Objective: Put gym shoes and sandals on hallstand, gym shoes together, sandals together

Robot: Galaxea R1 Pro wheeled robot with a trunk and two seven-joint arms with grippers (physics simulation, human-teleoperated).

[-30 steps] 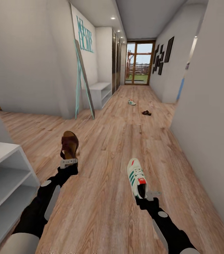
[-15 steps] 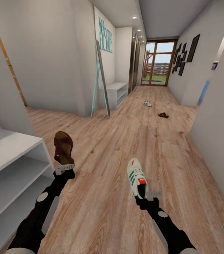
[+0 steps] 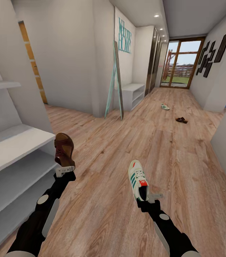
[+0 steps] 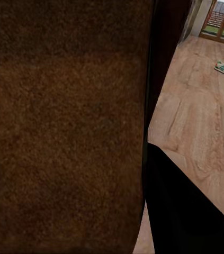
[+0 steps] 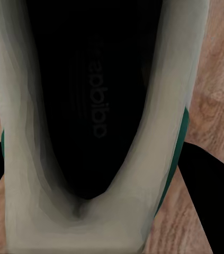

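Two shoes gripped: left gripper (image 3: 65, 170) sandal (image 3: 63, 149), right gripper (image 3: 145, 200) sneaker (image 3: 137, 179).

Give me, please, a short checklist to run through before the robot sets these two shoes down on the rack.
1. Sandal held in left gripper: ok, jaws shut on its heel end.
2. Gym shoe held in right gripper: ok, jaws shut on its heel.
3. Rack within the left arm's reach: ok, probably; the sandal hangs just off its bench top's corner.
4. Bench top free for shoes: ok for the part in view; the rest is out of frame.
5. Gym shoe over the rack: not ok, it hangs above the floor.
6. Second gym shoe and second sandal collected: not ok, both lie down the corridor.
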